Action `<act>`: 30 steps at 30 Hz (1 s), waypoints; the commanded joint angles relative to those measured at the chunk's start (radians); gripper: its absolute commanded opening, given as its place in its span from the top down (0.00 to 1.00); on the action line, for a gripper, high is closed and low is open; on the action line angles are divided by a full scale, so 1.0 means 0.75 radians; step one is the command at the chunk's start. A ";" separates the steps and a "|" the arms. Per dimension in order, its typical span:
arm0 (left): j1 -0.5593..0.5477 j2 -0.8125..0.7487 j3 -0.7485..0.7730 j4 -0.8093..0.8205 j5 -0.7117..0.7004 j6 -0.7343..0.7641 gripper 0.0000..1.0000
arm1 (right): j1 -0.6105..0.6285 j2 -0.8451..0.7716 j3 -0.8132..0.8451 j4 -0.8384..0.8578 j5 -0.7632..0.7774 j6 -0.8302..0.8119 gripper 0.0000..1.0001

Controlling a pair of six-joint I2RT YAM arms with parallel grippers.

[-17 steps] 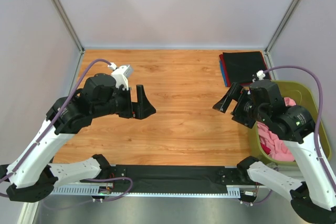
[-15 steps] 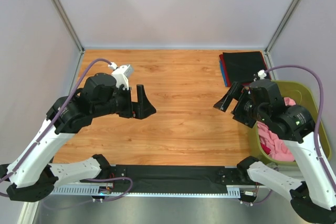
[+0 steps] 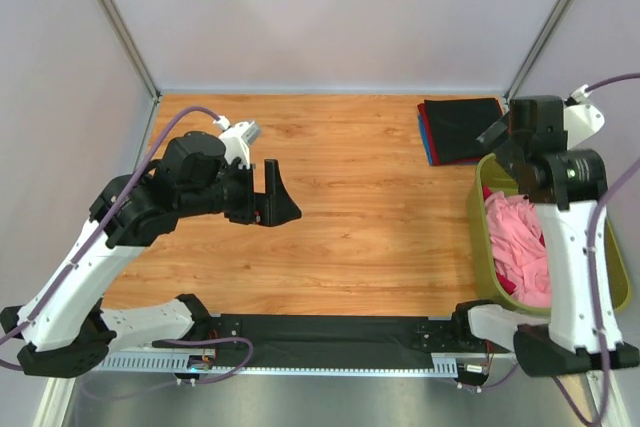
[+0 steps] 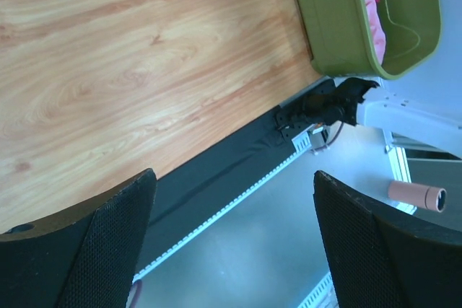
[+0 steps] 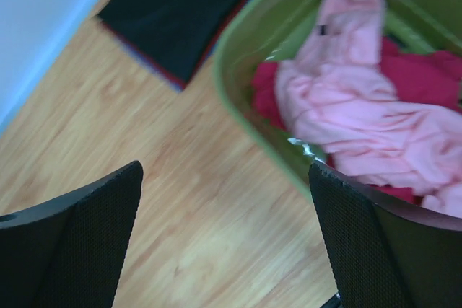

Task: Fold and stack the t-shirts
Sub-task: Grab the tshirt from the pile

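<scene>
The light pink t-shirt (image 5: 361,124) lies crumpled and unfolded in the olive-green tub (image 3: 478,247), at 4 o'clock on the table. It sits on top of a magenta-red t-shirt (image 5: 415,63). The folded stack (image 3: 462,127) lies flat in the corner at 1 o'clock, black on top with red and blue edges showing, just beside the tub's far end.

The right gripper (image 5: 225,171) hangs above the tub's far rim with its jaws released and spread wide, grasping nothing. The left gripper (image 3: 275,197) hovers at 9 o'clock over bare wood, likewise released and empty.

Risks:
- A pinch into the heap may take both shirts at once, because the pink cloth drapes directly over the red.
- A finger may catch the tub wall and drag the tub, as the pink shirt lies close to the rim.
- A low swing between tub and corner may scuff the stack.
- The right wrist view is blurred, so the pink heap may be more than one garment.

The surface is a wood-grain tabletop (image 3: 350,207) with a black strip (image 3: 330,329) along the near edge. Pale walls (image 3: 330,17) and metal frame posts (image 3: 120,22) enclose it.
</scene>
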 commanded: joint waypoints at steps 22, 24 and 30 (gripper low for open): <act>0.001 0.005 -0.162 -0.096 0.082 -0.305 0.07 | -0.929 0.500 -0.643 0.415 -0.345 -0.046 0.16; 0.003 0.003 -0.181 -0.063 0.101 -0.332 0.08 | -0.943 0.519 -0.637 0.454 -0.333 -0.089 0.19; 0.001 -0.020 -0.191 -0.043 0.033 -0.297 0.11 | -0.990 0.517 -0.671 0.477 -0.337 -0.128 0.56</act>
